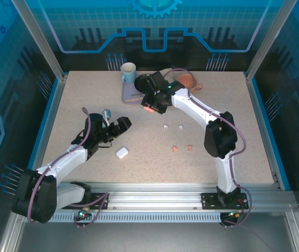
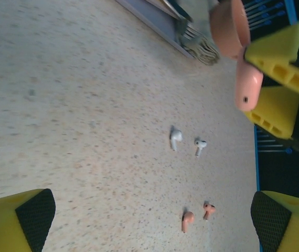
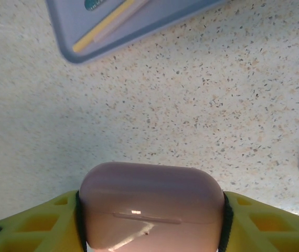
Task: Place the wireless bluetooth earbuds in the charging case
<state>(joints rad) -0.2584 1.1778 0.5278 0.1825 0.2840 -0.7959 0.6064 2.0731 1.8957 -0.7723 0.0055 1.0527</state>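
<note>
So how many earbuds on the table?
4: two white earbuds mid-table, two pink earbuds just nearer the near edge. The white case or pink case could hide more.

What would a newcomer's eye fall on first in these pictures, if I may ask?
First, the salmon-pink case clamped between the right arm's yellow fingers, at the far middle of the table beside a grey tray. Next, two white earbuds and two pink earbuds lie mid-table, with a white case near the left arm's open fingers.
</note>
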